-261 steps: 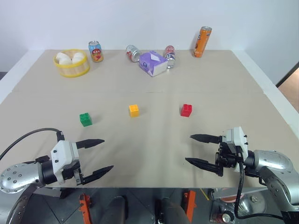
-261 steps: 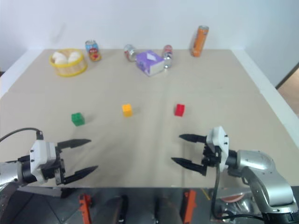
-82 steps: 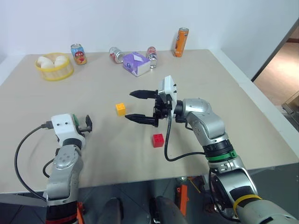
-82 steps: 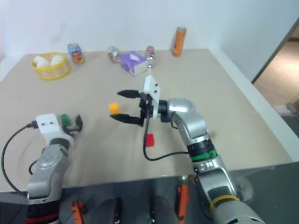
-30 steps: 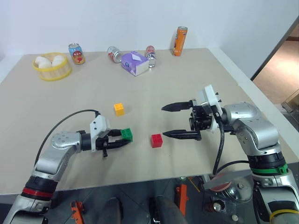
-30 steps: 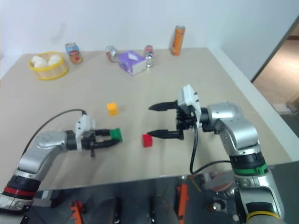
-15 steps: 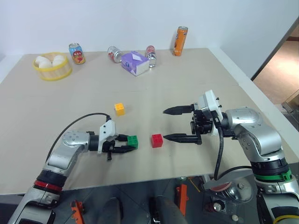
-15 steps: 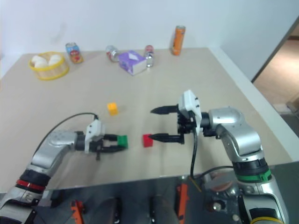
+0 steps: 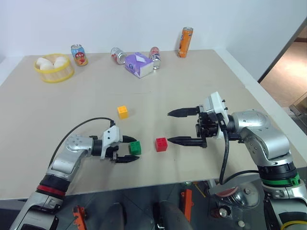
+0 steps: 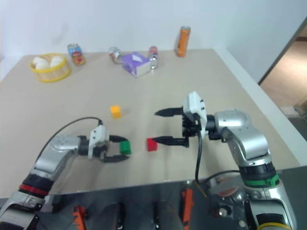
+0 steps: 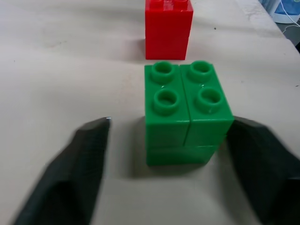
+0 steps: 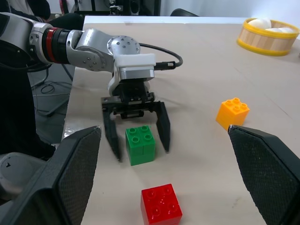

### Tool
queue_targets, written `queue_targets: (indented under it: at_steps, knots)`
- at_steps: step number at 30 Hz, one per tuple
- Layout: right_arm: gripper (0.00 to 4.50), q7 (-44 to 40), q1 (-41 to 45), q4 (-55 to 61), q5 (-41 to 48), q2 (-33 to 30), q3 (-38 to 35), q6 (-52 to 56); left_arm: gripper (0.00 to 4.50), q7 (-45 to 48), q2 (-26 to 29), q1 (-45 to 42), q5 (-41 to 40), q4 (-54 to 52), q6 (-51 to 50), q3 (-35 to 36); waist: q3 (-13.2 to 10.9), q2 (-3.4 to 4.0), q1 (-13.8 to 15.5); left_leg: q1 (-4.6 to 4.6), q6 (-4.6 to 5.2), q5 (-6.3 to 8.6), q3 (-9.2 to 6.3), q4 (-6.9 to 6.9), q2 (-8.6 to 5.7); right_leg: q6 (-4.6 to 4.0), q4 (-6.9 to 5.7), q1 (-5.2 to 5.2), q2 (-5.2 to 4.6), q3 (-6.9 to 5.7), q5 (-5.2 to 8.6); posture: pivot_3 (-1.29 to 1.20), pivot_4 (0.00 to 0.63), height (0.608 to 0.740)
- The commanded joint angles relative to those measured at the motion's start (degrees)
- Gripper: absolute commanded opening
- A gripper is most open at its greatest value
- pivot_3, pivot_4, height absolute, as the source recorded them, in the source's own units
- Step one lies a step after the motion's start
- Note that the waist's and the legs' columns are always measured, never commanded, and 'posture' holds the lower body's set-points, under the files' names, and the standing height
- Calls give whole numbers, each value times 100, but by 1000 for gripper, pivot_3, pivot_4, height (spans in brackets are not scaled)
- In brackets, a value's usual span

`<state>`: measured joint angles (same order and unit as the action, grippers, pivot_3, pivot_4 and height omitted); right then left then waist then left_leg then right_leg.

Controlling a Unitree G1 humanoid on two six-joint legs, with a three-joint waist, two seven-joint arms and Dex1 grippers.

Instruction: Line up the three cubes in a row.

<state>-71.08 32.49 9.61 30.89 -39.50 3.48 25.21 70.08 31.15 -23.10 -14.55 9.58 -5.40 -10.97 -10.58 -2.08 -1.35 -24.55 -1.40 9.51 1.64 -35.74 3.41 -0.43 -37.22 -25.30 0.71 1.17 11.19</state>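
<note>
Green cube (image 9: 135, 147) now sits freed between the left end effector (image 9: 128, 149)'s just-spread fingers, just left of the red cube (image 9: 161, 144); the right end effector (image 9: 183, 127) hangs wide, leaving the yellow cube (image 9: 123, 112) unaligned.

No legible text, label or number anywhere.

The desk (image 9: 192, 86) is plain beige. Near the lower middle of the frame sit a green cube (image 9: 135, 147) and a red cube (image 9: 161, 144); above them a yellow-orange cube (image 9: 123, 111). Both claws have black fingers on white housings. At the upper edge stand a yellow basket (image 9: 53, 73) holding white eggs, a purple carton (image 9: 139, 64) and an orange can (image 9: 185, 42).
</note>
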Motion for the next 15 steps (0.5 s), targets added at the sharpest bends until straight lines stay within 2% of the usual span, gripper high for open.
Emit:
queue_targets:
  at_steps: [1, 5, 9, 11, 15]
  knots:
    - [4500, 15, 146, 133, 235, -61, -288, 75, 4427, 32, 62, 34, -179, -394, -140, 121, 0, 0, 0, 0, 0, 0, 0, 0, 0, 1, 0, 0, 0, 0, -1, 0, 150, 740]
    - [4500, 43, 227, 114, 485, -54, -445, 240, 4427, 171, 365, 79, -801, -960, -841, 510, 0, 0, -2, 0, 0, 0, 0, 1, 1, 2, 0, 0, 0, 1, -1, 0, 150, 740]
    - [4500, 103, 482, -27, 638, 47, -528, 342, 4427, -42, 590, -471, -1571, -973, -1888, 1130, -1, 0, -3, 4, 1, -1, -4, -1, 4, 1, -4, 0, 3, -4, -1, 0, 150, 740]
    - [4500, 120, 631, -147, 614, 117, -491, 340, 4427, -382, 486, -928, -1477, -454, -1826, 1334, -1, 0, 5, 4, 4, -3, -8, -4, 3, 1, -4, 2, 4, -8, -2, 0, 150, 740]
    - [4500, 87, 942, -644, 354, 332, -341, 97, 4427, -643, 369, -1806, -584, 1336, -744, 1131, 0, 1, 12, 9, 6, -4, -4, -12, -4, 6, -4, 12, 2, -4, -5, 0, 150, 740]
